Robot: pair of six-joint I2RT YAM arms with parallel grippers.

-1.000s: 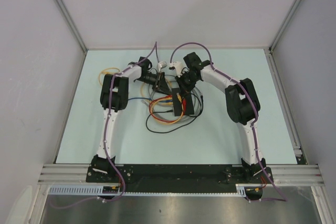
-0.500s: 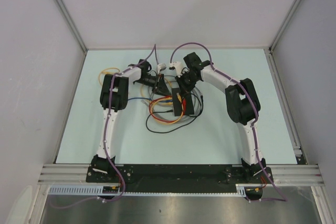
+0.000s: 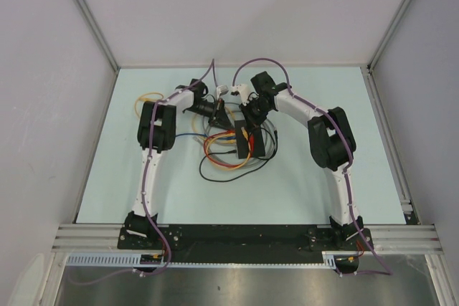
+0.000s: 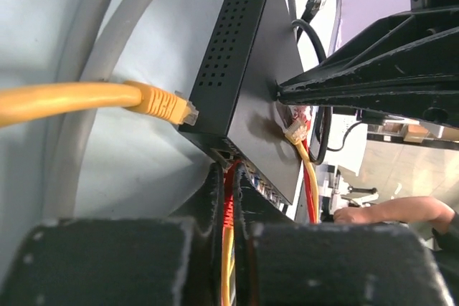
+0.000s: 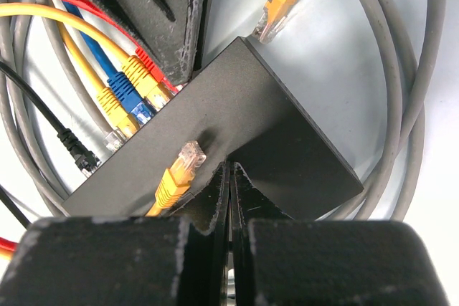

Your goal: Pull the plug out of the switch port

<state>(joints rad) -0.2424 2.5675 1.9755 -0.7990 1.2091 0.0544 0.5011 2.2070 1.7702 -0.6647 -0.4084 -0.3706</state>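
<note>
The switch [image 4: 244,69] is a flat black box lying among cables [image 3: 242,147]. Along its port edge sit red, yellow and blue plugs. My left gripper [image 4: 229,177] is shut at the red plug [image 4: 229,202], right at that edge; the left wrist view shows the same red plug [image 5: 153,64] at the left fingers [image 5: 165,5]. My right gripper [image 5: 230,166] is shut, its tips pressed down on the switch's top [image 5: 258,112]. In the top view the two grippers meet over the box, left gripper [image 3: 222,117] and right gripper [image 3: 248,125].
A loose yellow plug [image 5: 179,175] lies on the switch top beside my right fingertips. An unplugged orange plug [image 4: 168,103] rests by the perforated side. A loose black plug [image 5: 79,152] and grey cable loops [image 5: 401,105] surround the box. Orange and black cable loops [image 3: 219,159] spread toward the near side.
The left gripper's fingers have closed at the red plug. Both arms have hardly moved in the top view; the right gripper stays pressed on the switch.
</note>
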